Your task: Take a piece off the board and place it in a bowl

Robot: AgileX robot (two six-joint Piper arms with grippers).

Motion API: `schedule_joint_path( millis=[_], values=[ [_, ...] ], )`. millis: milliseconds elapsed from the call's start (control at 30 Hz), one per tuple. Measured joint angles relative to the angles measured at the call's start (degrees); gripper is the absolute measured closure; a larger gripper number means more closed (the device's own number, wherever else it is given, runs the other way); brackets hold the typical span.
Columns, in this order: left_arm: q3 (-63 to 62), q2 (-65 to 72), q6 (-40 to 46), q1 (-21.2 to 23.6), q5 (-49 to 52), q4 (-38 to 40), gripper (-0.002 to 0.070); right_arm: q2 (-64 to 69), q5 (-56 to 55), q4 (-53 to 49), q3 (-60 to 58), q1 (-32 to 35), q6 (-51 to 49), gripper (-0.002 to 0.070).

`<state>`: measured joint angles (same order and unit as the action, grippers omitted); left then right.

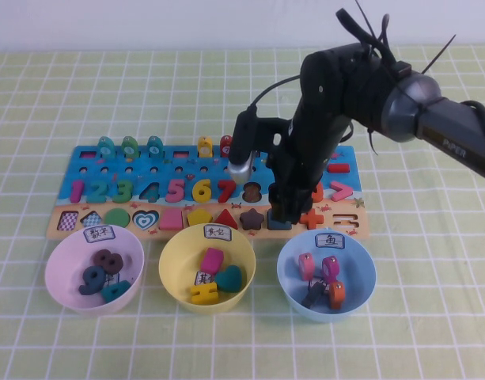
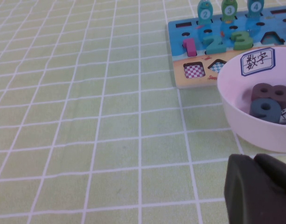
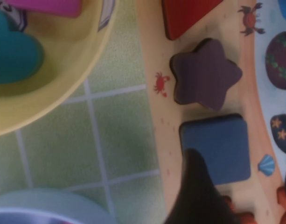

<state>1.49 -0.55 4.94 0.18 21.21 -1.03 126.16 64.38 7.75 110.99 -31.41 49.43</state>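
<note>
Even, bright overhead light; soft shadows beneath the bowls; right wrist close-up blurs the slate-blue square (image 3: 216, 148).

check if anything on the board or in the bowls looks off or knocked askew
Nothing stands out. The slate-blue square piece sits flat in its slot on the board beside the maroon star, with the right gripper lowered over it. The yellow bowl stands upright. The left gripper is held nearly level, away from the pink bowl.
</note>
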Motion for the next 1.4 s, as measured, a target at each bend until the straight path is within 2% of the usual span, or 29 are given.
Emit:
schedule_joint_path(
  millis=[1033,1400],
  values=[
    [0.00,0.00,-0.07,0.00,0.00,0.00,0.0680,3.77,-1.83,1.95,0.00,0.00,4.36,0.0320],
    [0.00,0.00,-0.07,0.00,0.00,0.00,0.0680,3.77,-1.87,1.95,0.00,0.11,4.36,0.0360]
  ],
)
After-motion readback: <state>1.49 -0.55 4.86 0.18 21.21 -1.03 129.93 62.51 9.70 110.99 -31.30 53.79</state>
